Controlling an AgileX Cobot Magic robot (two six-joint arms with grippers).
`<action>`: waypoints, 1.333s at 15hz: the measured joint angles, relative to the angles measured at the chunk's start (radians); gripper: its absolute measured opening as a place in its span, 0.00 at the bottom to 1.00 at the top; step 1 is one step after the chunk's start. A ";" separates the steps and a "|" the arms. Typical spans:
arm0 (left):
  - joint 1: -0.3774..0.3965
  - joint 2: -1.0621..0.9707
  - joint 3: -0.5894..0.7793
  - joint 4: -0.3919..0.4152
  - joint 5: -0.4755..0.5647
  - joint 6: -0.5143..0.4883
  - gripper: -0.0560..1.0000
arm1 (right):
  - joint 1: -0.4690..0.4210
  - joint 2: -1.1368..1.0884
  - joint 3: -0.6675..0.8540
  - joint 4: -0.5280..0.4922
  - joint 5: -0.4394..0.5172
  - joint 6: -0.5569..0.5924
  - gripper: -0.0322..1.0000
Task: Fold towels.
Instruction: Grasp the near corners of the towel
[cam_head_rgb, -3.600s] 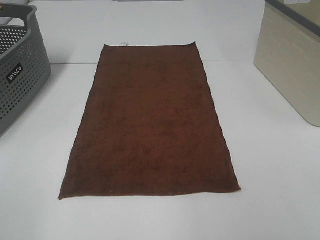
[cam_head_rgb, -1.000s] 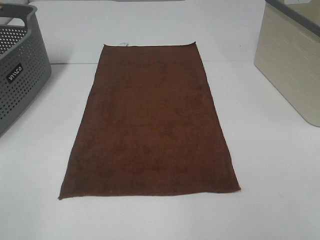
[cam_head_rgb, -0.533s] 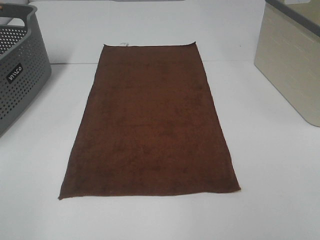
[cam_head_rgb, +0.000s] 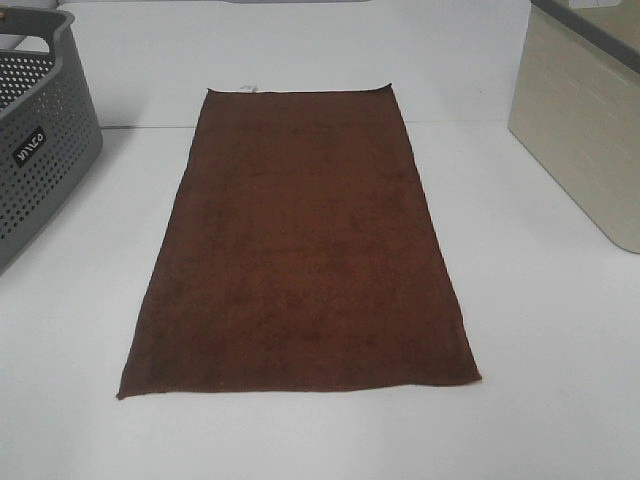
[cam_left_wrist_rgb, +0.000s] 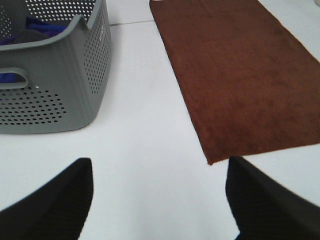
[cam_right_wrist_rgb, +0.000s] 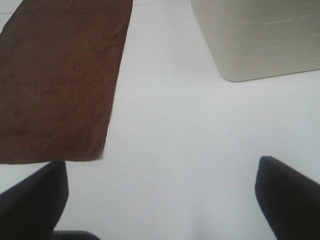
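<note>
A dark brown towel (cam_head_rgb: 300, 245) lies flat and unfolded, lengthwise down the middle of the white table; it also shows in the left wrist view (cam_left_wrist_rgb: 240, 80) and the right wrist view (cam_right_wrist_rgb: 60, 80). Neither gripper shows in the exterior high view. My left gripper (cam_left_wrist_rgb: 160, 200) is open and empty, above bare table near the towel's near left corner (cam_left_wrist_rgb: 209, 162). My right gripper (cam_right_wrist_rgb: 162, 200) is open and empty, above bare table near the towel's near right corner (cam_right_wrist_rgb: 100, 157).
A grey perforated basket (cam_head_rgb: 35, 140) stands at the left edge and holds dark and blue cloth (cam_left_wrist_rgb: 30, 30). A beige bin (cam_head_rgb: 585, 120) with a dark rim stands at the right edge; it also shows in the right wrist view (cam_right_wrist_rgb: 255, 35).
</note>
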 joint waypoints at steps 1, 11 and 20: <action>0.000 0.023 -0.005 -0.001 -0.046 -0.036 0.72 | 0.000 0.014 -0.004 0.000 -0.008 0.007 0.95; 0.000 0.594 -0.005 -0.334 -0.272 -0.017 0.72 | 0.000 0.552 -0.049 0.196 -0.088 0.025 0.95; 0.000 1.245 -0.005 -0.678 -0.436 0.334 0.72 | 0.000 1.215 -0.056 0.536 -0.265 -0.381 0.95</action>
